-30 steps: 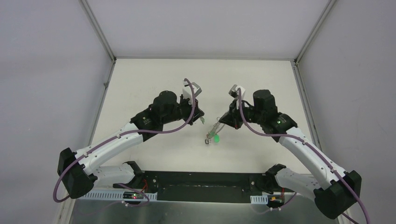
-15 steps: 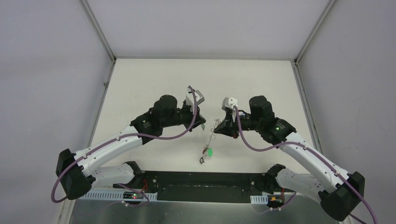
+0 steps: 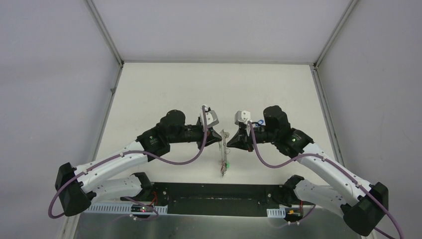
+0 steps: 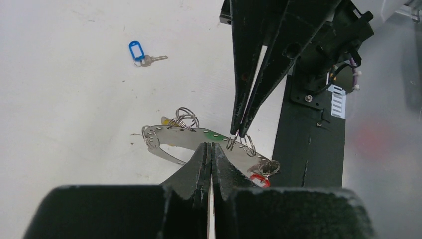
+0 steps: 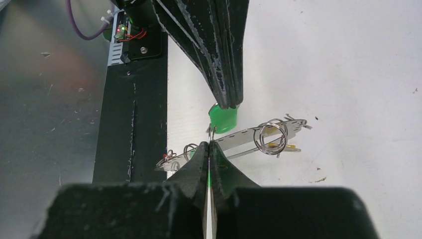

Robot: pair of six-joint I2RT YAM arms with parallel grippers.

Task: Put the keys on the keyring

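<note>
Left gripper (image 4: 209,147) moved in beside keyring (image 4: 196,135), closed on a green-tagged key, right gripper (image 5: 209,145) clamped shut on keyring.

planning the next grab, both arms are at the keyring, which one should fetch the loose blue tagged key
Right, probably. The blue-tagged key lies close beside the right arm, across the keyring from the left arm, whose shut jaws grip a green-tagged key.
</note>
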